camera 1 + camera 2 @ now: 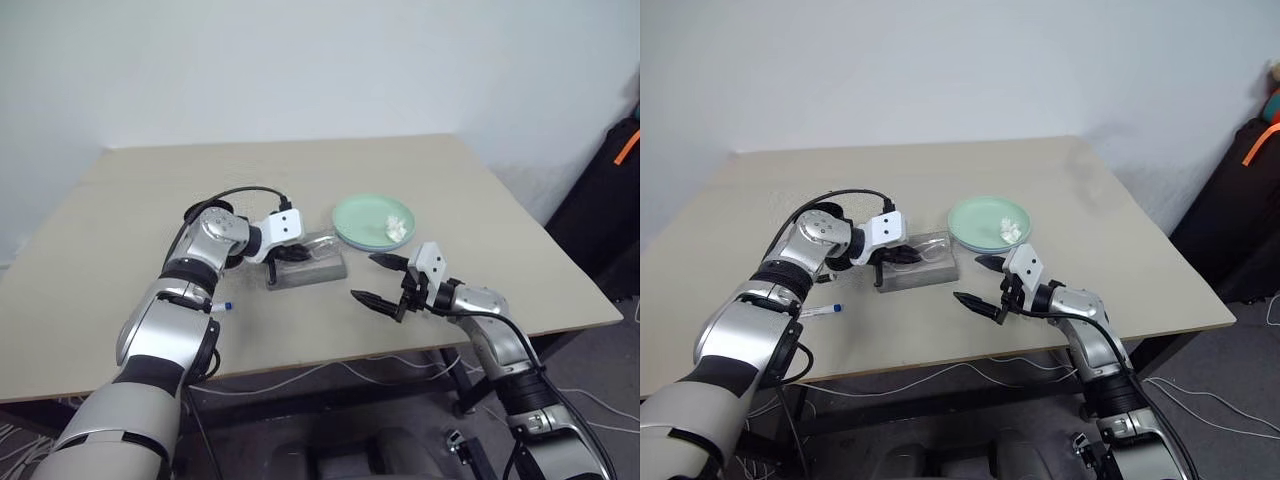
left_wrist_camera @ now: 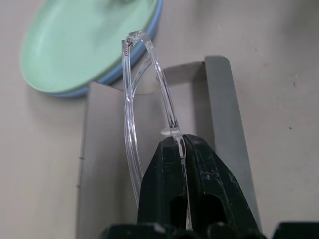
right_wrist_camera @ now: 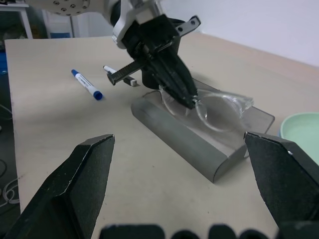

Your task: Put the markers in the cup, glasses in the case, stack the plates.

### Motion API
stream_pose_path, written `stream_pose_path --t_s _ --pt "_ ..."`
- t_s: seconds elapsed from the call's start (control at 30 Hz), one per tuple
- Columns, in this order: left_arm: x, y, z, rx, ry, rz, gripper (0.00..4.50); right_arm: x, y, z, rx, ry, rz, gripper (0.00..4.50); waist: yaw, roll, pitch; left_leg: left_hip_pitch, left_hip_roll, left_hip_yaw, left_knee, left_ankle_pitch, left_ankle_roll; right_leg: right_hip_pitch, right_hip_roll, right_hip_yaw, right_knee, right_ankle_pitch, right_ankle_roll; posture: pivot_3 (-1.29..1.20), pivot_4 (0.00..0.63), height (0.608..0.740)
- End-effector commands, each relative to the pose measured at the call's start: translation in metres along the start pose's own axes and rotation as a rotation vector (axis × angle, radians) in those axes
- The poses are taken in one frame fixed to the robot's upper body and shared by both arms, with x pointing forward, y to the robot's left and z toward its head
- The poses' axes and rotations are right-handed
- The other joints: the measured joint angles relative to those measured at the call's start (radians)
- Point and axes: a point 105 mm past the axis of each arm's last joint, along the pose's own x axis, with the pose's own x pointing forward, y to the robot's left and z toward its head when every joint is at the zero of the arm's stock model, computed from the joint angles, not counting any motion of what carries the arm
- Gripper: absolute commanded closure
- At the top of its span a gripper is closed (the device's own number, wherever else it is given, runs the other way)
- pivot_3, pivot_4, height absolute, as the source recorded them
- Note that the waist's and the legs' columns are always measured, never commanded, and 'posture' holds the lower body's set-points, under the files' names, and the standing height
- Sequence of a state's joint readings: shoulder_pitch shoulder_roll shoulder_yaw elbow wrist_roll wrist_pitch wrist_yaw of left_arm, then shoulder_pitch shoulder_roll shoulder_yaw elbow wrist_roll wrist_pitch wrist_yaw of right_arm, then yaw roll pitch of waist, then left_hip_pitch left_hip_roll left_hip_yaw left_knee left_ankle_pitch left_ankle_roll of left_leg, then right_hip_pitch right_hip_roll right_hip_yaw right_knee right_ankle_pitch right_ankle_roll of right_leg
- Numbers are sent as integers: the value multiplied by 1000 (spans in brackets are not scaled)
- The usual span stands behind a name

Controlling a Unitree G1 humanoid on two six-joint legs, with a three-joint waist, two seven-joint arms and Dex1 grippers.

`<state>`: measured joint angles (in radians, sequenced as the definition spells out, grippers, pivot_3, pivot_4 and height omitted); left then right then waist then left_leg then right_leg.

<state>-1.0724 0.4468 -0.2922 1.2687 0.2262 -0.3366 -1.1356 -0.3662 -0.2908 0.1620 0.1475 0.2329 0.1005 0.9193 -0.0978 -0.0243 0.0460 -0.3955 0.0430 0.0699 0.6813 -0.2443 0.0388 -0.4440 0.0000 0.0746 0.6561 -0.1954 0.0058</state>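
My left gripper (image 1: pixel 300 255) is shut on the glasses (image 3: pixel 219 107), pinching the clear frame (image 2: pixel 149 74) between its fingertips. It holds them tilted just over the open grey case (image 1: pixel 325 272), near the table's front middle. To the right of the case my right gripper (image 1: pixel 365 277) hovers wide open, with nothing between its fingers. The mint green plate (image 1: pixel 360 215) lies on the light blue plate (image 2: pixel 124 69) behind the case. A blue-ended marker (image 1: pixel 823 311) lies on the table left of the case, and a black-ended marker (image 3: pixel 119 75) lies beside it. The black cup is partly hidden behind my left arm.
A small white wad of paper (image 1: pixel 396 227) sits in the mint plate. The beige table (image 1: pixel 150 200) has open room at the back and left. A black object with an orange strap (image 1: pixel 615 190) stands past the right edge; cables lie on the floor below.
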Motion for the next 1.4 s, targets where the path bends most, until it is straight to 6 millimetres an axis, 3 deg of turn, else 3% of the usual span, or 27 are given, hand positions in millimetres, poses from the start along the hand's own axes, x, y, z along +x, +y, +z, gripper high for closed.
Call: stream_pose_path --t_s 0.03,0.53,0.77,0.87,1.1,1.4 --pt "-2 5 8 24 17 -16 4483 0 -1 16 -54 -48 -7 0 0 0 0 0 0 0 0 0 0 0 0 0 0 0 0 0 0 740" --pt "-14 -31 2 -265 0 -371 4483 0 -1 16 -55 -48 -26 0 -2 -1 0 0 0 -1 0 0 0 0 0 0 0 0 0 0 0 740" --pt "-14 -28 -1 -245 -7 -329 4483 2 0 16 -54 -50 -18 0 -2 -1 0 0 0 -1 0 0 0 0 0 0 0 0 0 0 0 740" --pt "-14 -26 -1 -243 -15 -309 3833 4 0 16 -53 -49 -14 0 -1 -1 0 0 0 -1 0 0 0 0 0 0 0 0 0 0 0 740" --pt "-12 -14 3 -195 -36 -201 1470 5 1 16 -52 -48 -8 0 0 -2 1 0 0 -1 0 0 0 0 0 0 0 0 0 0 0 740" --pt "-12 14 19 -147 -93 0 1470 5 2 13 -47 -46 -6 0 0 -2 1 0 0 -1 0 0 0 0 0 0 0 0 0 0 0 740"
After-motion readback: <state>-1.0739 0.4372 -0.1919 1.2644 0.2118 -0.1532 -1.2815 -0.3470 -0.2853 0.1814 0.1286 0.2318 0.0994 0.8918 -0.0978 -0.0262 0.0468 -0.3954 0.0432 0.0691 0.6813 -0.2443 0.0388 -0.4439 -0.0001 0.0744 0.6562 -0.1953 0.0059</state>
